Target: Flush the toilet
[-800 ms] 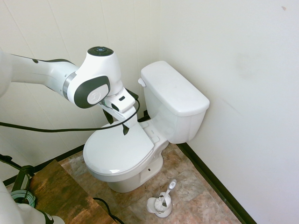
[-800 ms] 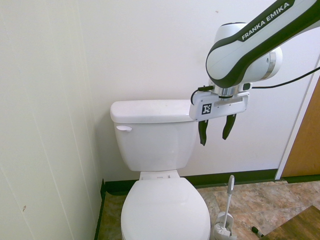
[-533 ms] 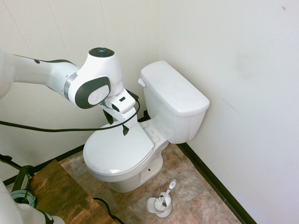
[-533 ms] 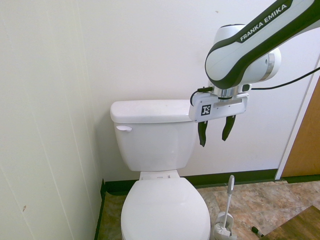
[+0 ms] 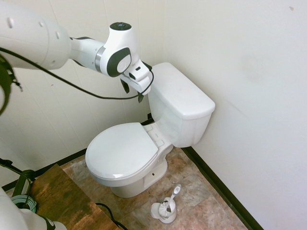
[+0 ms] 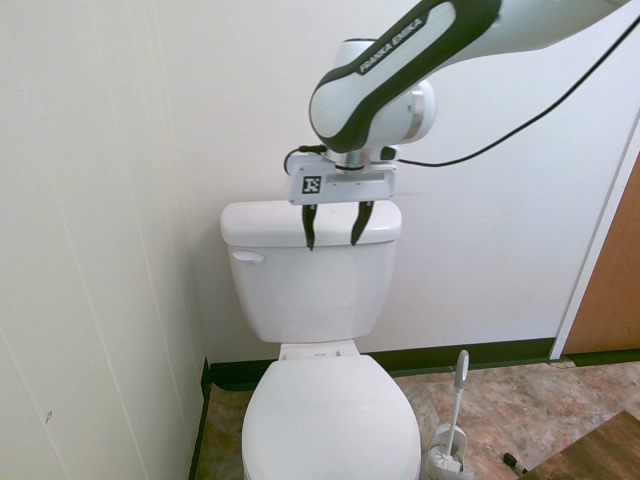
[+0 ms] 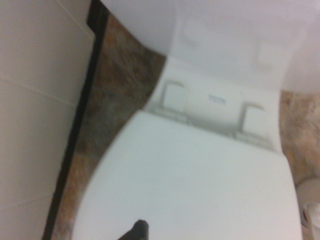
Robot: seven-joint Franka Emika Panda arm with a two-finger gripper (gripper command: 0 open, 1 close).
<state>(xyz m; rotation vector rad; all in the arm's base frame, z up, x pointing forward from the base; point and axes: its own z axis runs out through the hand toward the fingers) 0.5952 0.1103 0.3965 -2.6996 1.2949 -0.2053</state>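
One toilet stands in the corner of the room, its tank backed against the rear wall and its bowl projecting forward over the tiled floor. The tank lid is seated flat on the tank, and the oval seat lid is down, covering the bowl. The small white flush lever sits on the front face of the tank, near the upper corner closest to the panelled side wall. In the wrist view, the seat lid and its two hinges appear from above, blurred, with the dark baseboard running alongside. The gripper hangs in front of the tank's upper front edge, fingers pointing down, with the jaws spread apart and nothing between them. In the second exterior view the fingertips overlap the tank lid's front rim, toward the middle of the tank and well apart from the flush lever; whether they touch the tank cannot be told. In the first exterior view the gripper is just beside the lever-side end of the tank, above the seat lid. A toilet brush in its holder stands on the floor near the foot of the bowl, on the side away from the panelled wall.
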